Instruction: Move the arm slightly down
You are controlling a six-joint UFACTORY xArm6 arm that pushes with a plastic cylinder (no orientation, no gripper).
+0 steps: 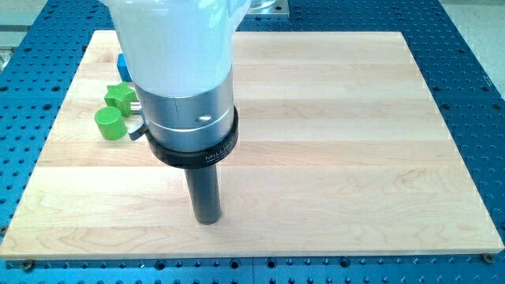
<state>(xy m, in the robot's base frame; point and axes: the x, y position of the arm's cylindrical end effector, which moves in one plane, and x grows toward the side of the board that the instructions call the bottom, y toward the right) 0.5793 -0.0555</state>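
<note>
A: What takes up most of the view?

B: The blue perforated bench (465, 47), and lying on it a pale wooden board (339, 142) that fills nearly the whole frame.

A: And the arm?

B: It comes in from the view's top, left of centre: a white housing (173, 39), then a silver collar (188, 118), a black ring (193, 154) and the dark rod (205, 193). There is no gripper on this arm, so there is nothing wide, narrow or holding; the rod simply ends in my tip (207, 222), which stands on the board near the view's bottom edge, left of the middle.

A: Where are the blocks?

B: All at the view's upper left. A green cylinder (109, 123) sits nearest the board's left side. Just above it and to its right is a second green block (120, 96), its outline notched; I cannot name its shape for sure. A blue block (123, 63) shows only as a sliver beside the white housing, the rest hidden.

A: How does my tip stand to them?

B: Well apart, below and to the view's right of all three, touching none.
</note>
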